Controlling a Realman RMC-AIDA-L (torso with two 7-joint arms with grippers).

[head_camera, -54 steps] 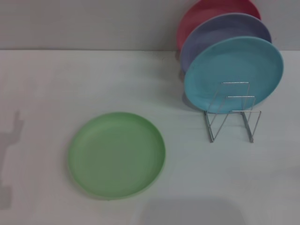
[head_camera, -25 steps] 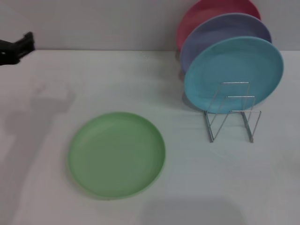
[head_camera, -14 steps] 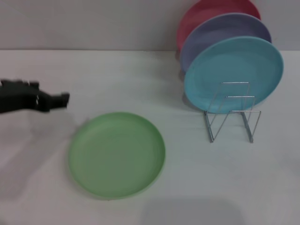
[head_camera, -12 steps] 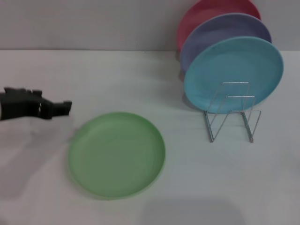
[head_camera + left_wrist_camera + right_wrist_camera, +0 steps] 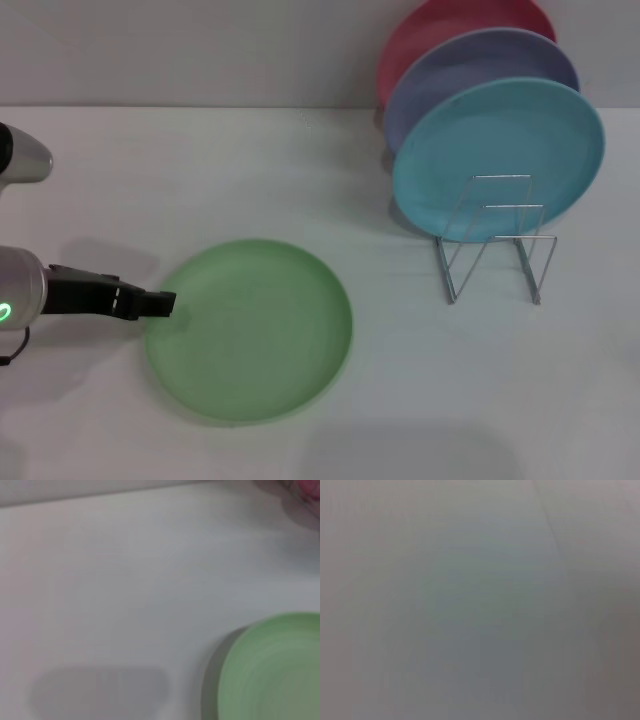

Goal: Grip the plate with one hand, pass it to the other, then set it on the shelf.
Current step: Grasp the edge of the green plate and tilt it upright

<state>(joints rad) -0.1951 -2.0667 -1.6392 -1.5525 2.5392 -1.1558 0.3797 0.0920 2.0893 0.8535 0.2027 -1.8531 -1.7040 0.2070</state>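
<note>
Left hand at the plate's left rim; rack on the far right holds three plates.

The rack (image 5: 495, 240) stands on the white desk (image 5: 420, 380) with a blue plate (image 5: 497, 155), a lavender plate (image 5: 470, 70) and a red plate (image 5: 440, 25) upright in it, well apart from the green plate (image 5: 250, 330), which lies flat at near centre. The left hand (image 5: 150, 303) reaches in low and level from the left, tip at the plate's rim; whether its fingers are open or closed cannot be told.
</note>
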